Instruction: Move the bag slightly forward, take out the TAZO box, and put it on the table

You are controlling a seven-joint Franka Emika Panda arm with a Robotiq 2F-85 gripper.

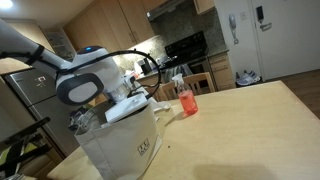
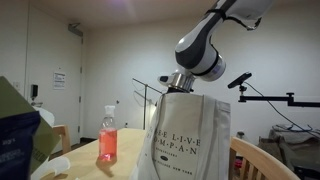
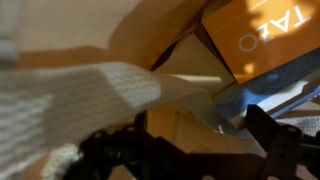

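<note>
Inside the bag (image 1: pixel 125 148) on the table (image 1: pixel 250 120), the fingers (image 3: pixel 282 150) stand wide apart, with the TAZO box (image 3: pixel 262 35) lying at about one o'clock of them in the wrist view, beyond their tips and not between them.

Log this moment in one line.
gripper: open, inside bag | TAZO box: in bag, ungripped | bag: upright on table

The arm (image 2: pixel 205 45) is angled down from 1 o'clock, the wrist (image 2: pixel 180 80) pointed towards 6 o'clock; the gripper (image 3: pixel 195 155) is seen with jaws spread wide.
</note>
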